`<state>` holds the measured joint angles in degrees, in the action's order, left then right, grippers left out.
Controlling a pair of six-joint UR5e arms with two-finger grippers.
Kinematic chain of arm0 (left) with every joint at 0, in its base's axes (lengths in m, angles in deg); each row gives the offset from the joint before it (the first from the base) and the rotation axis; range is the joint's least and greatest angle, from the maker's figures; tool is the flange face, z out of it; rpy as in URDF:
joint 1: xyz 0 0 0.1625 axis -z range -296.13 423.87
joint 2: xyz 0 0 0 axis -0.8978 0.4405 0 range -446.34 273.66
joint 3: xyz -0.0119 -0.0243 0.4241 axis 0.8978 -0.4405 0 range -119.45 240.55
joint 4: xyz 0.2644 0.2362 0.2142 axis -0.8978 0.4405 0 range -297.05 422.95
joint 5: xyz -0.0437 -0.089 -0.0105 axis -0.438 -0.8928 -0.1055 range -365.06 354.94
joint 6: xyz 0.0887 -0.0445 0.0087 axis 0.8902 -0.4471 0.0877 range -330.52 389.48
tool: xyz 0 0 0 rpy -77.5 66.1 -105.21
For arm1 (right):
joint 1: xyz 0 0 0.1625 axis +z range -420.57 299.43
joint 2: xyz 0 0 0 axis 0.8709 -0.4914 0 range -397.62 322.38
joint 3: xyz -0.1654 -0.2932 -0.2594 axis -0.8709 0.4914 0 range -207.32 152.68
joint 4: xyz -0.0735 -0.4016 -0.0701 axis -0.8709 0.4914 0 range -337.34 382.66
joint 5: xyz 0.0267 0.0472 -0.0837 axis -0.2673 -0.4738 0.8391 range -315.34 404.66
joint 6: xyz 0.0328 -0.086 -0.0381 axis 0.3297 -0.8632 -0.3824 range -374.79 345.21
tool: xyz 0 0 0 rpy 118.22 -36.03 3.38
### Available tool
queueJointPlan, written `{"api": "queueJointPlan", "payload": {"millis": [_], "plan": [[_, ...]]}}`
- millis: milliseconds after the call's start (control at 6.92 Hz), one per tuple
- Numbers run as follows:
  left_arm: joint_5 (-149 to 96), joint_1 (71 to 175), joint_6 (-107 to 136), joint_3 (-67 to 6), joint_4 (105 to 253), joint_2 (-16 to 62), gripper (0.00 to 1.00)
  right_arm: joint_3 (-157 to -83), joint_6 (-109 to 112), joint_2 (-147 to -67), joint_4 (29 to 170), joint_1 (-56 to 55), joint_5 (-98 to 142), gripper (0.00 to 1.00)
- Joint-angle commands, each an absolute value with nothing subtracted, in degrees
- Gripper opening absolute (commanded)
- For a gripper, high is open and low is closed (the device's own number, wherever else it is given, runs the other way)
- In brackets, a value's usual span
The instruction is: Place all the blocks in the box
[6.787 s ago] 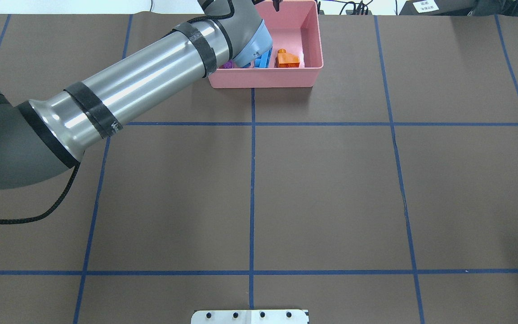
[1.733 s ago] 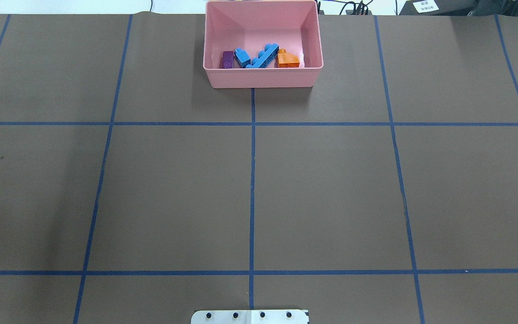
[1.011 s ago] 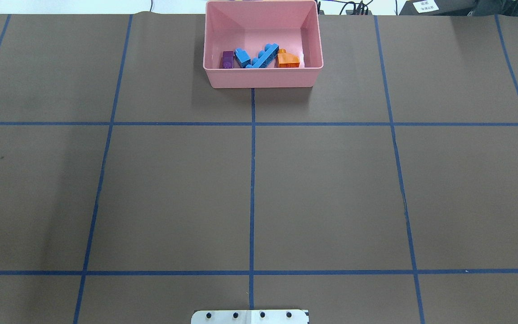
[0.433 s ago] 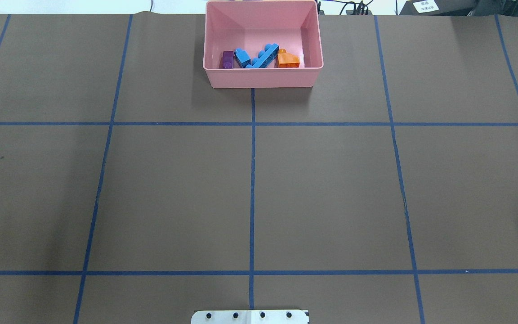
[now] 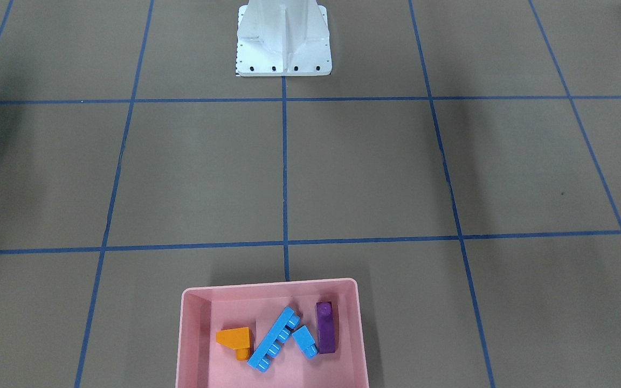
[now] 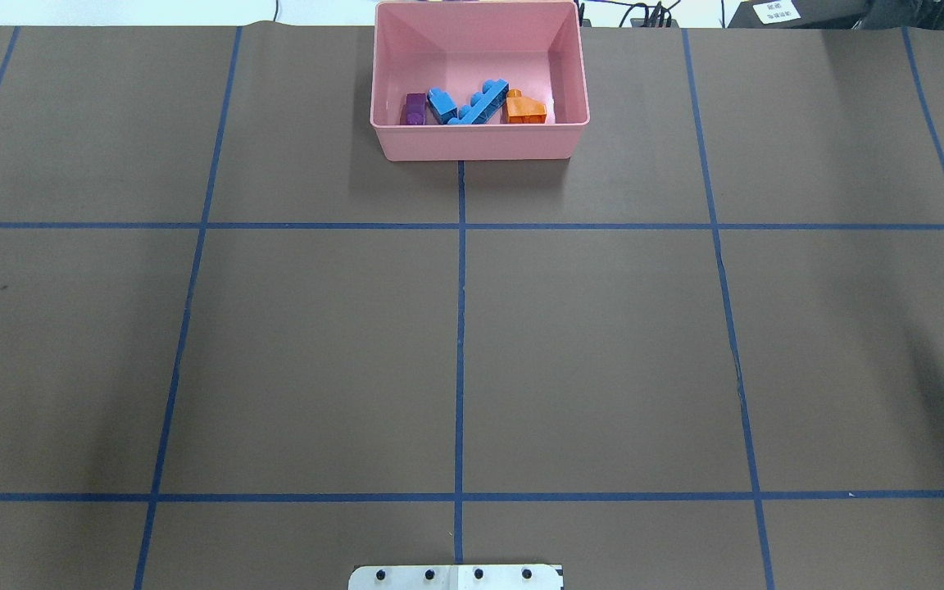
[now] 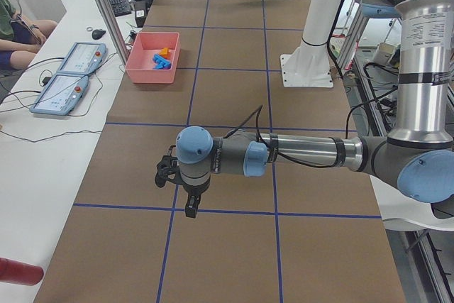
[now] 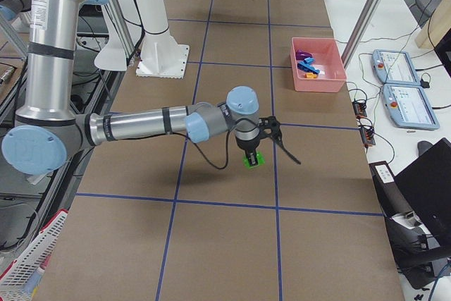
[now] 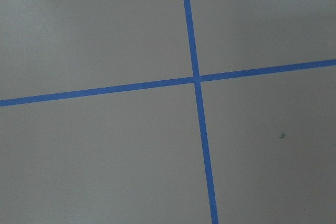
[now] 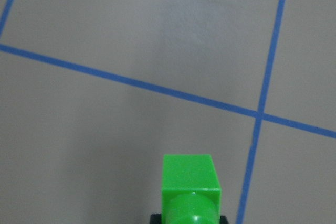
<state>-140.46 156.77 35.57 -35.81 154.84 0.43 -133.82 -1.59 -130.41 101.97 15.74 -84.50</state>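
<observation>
The pink box (image 5: 192, 293) (image 6: 480, 141) holds the orange sloped block (image 5: 234, 338), the long blue bar (image 5: 274, 346), the small blue cube (image 5: 304, 340) and the purple bar (image 5: 325, 327). My right gripper (image 10: 189, 217) (image 8: 251, 153) is shut on the small green block (image 10: 190, 184) (image 8: 252, 161), raised over the right end of the table, well short of the box (image 8: 317, 68). My left gripper (image 7: 186, 200) points down over bare table near a tape crossing; whether it is open or shut I cannot tell. Neither arm shows in the overhead or front-facing views.
The white metal base (image 5: 283, 46) (image 8: 162, 54) stands at the robot's side of the table. Two control tablets (image 7: 71, 76) and cables lie on the white side bench beside the box, where a person (image 7: 14, 26) sits.
The left arm that reached over the box 6.8 s ago has left the overhead view. The box and its blocks have not moved since.
</observation>
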Motion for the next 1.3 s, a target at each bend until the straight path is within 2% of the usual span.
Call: {"api": "queueJointPlan", "payload": {"millis": [0, 144, 578, 1011, 1155], "plan": [[-140.5, 156.77, 35.45, -36.31, 154.88, 0.32, 1.0, -129.92, 9.25, -111.7, 108.7, 8.11, -84.27, 0.0], [-140.5, 156.77, 35.45, -36.31, 154.97, 0.23, 1.0, -125.63, 12.08, -104.05, 108.79, 5.73, -84.1, 0.0], [-140.59, 156.77, 35.45, -36.31, 154.97, 0.23, 1.0, -104.39, 17.98, -80.41, 108.62, -0.26, -81.39, 0.0], [-140.94, 156.59, 35.36, -36.31, 154.97, 0.23, 1.0, -84.17, 19.14, -63.95, 107.65, -1.76, -77.97, 0.0], [-141.02, 156.59, 35.36, -36.31, 155.06, 0.23, 1.0, -76.44, 20.18, -60.24, 102.6, -2.81, -76.47, 0.0]]}}
